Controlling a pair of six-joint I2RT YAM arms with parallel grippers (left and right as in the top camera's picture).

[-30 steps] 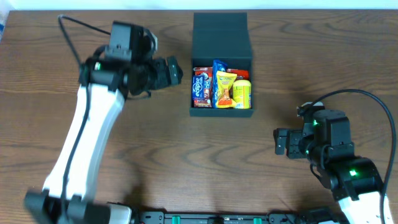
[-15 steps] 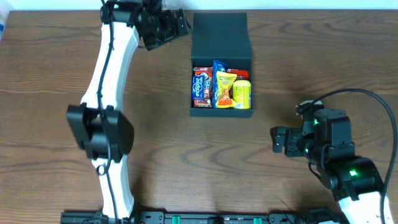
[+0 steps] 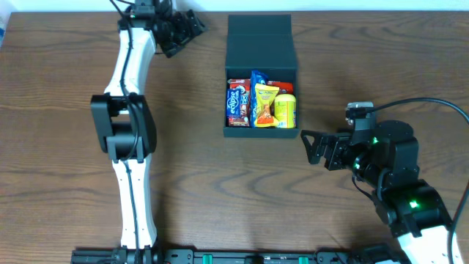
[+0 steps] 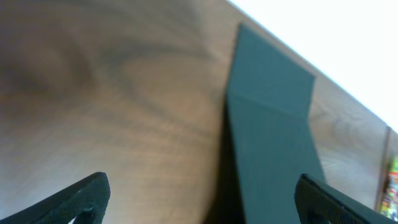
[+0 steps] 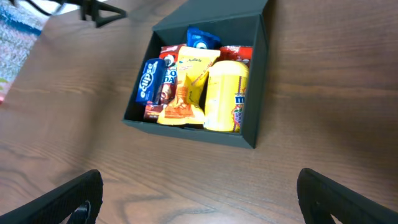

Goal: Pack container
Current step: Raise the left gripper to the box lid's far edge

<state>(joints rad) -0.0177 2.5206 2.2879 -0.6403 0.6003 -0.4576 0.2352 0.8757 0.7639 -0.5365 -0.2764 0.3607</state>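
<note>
**Left fingers** [image 4: 90, 193]: spread wide, holding nothing. They sit at the far left of the table [image 3: 58, 147], just beside the left edge of the lid flap [image 3: 260, 35] and not touching it.

**Right fingers** [image 5: 81, 193]: spread wide, empty. They are low over the table near the front right corner of the container [image 3: 260, 133], pointing towards it with a gap between.

**Container:** centre of the table, towards the far side, upright and open. The flap lies folded back flat behind the box.

**Contents:** a blue packet [image 3: 235, 103] on the left, yellow packets [image 3: 265, 103] in the middle and a yellow canister [image 3: 285, 110] on the right, with red wrappers behind. The box looks full.

**Progress (judged):** loading appears done, since no loose packets show on the table. The flap has yet to be swung forward and shut.

**Edges and room:** the flap's back edge lies close to the far table edge, so there is little room behind it. There is bare wood to the left, right and front. The contents stand near rim height and may catch the closing flap.
</note>
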